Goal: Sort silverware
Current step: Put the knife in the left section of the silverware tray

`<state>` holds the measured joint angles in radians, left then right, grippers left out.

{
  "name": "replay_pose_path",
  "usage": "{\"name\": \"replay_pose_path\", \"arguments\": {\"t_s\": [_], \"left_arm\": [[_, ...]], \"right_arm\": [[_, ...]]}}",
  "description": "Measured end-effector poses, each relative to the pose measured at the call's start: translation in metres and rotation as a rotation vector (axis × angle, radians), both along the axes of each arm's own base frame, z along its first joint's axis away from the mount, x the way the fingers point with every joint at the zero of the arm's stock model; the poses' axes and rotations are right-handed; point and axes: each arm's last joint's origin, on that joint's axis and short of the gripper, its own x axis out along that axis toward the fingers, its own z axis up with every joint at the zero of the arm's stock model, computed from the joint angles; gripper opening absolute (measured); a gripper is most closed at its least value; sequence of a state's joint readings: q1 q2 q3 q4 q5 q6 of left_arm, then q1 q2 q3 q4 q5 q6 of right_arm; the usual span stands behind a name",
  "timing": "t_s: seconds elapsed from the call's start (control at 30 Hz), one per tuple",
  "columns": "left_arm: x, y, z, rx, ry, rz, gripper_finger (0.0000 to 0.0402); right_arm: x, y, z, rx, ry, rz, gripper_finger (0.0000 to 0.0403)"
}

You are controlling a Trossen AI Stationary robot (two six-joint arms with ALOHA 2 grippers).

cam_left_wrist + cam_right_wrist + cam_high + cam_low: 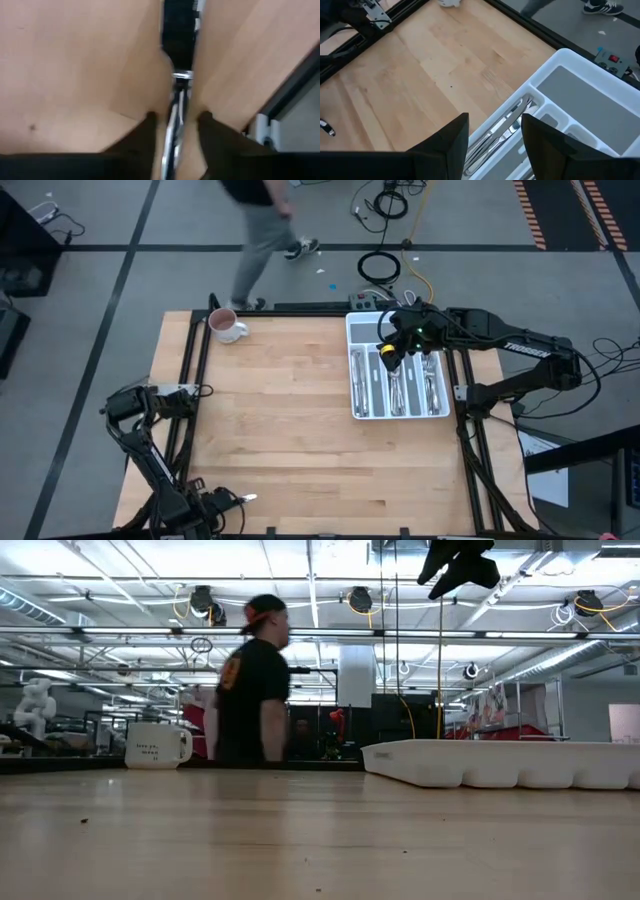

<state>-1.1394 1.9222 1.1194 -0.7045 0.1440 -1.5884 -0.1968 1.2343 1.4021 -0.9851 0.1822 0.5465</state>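
The right hand point(392, 358) hangs above the white tray point(357, 328) at the right side of the surface point(280, 430), over the tray's left long slots, its two dark fingers point(451, 142) spread apart with nothing between them. Straight below it, the silverware point(501, 131) lies lengthwise in the tray; the right wrist view shows several shiny pieces side by side in the slot nearest the open wood. From above, more metal pieces fill the slots further right. The wide compartment across the tray's far end looks bare.

The left hand point(176, 131) is folded back at the near left corner of the surface, close to the dark frame rail. Its fingers point(216, 135) stand apart on either side of a slim shiny metal piece point(175, 120); whether they press on it or only flank it cannot be told.

The tray sits close against the right edge and near the far edge of the surface. From the low view its white wall point(500, 765) rises at the right, with the right arm dark overhead. Most of the wooden surface is bare between the two arms.

A white mug point(227, 326) stands at the far left corner, well apart from the tray. Beyond the far edge a person point(250, 690) in dark clothes is on the floor point(500, 240), near loose cables point(380, 265).
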Motion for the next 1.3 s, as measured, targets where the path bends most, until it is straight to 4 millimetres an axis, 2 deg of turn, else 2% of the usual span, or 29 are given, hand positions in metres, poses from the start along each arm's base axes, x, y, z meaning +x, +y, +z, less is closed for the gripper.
{"name": "replay_pose_path", "arguments": {"t_s": [0.1, 0.13, 0.23, 0.53, 0.73, 1.07, 1.3], "left_arm": [[-0.001, 0.003, -0.001, 0.038, 0.008, -0.006, 0.0045], [-0.001, 0.003, -0.001, 0.046, 0.001, -0.006, 0.0028], [0.004, 0.006, -0.001, 0.044, -0.017, -0.047, 0.0024], [0.038, 0.025, 0.001, -0.011, 0.033, -0.127, 0.0023], [0.065, 0.045, 0.009, 0.003, -0.061, -0.162, 0.0001], [0.114, 0.093, 0.018, 0.102, -0.190, -0.163, 0.0001], [0.161, 0.138, 0.032, 0.210, -0.298, -0.147, 0.0001]], "right_arm": [[0.000, 0.001, 0.000, 0.002, 0.002, 0.002, 0.0171], [0.000, 0.001, 0.000, 0.002, 0.002, 0.003, 0.0171], [0.000, 0.001, 0.000, -0.002, 0.004, 0.007, 0.0171], [0.000, 0.001, 0.000, -0.029, 0.019, 0.036, 0.0171], [0.000, 0.001, 0.000, -0.042, 0.027, 0.052, 0.0171], [-0.001, 0.001, -0.001, -0.060, 0.043, 0.068, 0.0171], [-0.001, 0.000, -0.001, -0.079, 0.051, 0.053, 0.0171]]}}
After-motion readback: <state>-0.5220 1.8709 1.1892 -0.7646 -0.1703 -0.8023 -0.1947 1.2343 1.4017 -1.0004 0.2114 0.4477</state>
